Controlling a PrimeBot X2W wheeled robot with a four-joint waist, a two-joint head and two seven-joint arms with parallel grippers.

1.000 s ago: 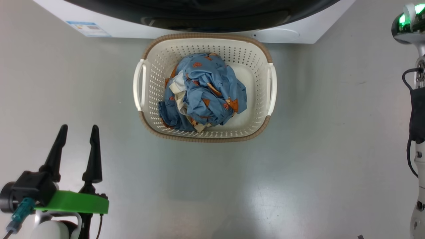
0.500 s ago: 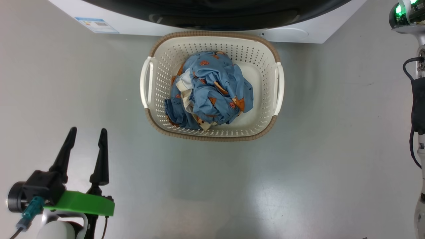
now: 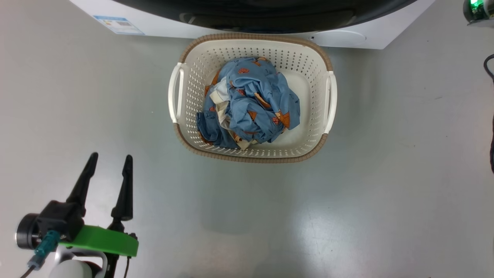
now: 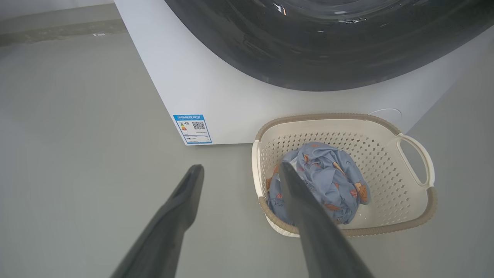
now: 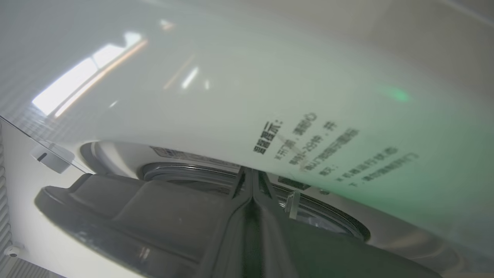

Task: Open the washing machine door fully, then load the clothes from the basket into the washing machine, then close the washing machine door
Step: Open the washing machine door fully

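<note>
- Black long-fingered left gripper hangs low at the lower left over the grey floor. Its fingers are spread wide and empty.
- The right gripper is pressed closed with nothing between its fingers. Its tips are near a white printed panel; whether they touch it is unclear.
- The bundle of blue printed clothes lies in the cream perforated plastic basket, just beside the white box-shaped washing machine. The machine's glossy black round door is cut off at the top.

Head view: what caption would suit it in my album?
Blue printed clothes heaped in a cream basket before the washing machine, the left gripper open at lower left.
</note>
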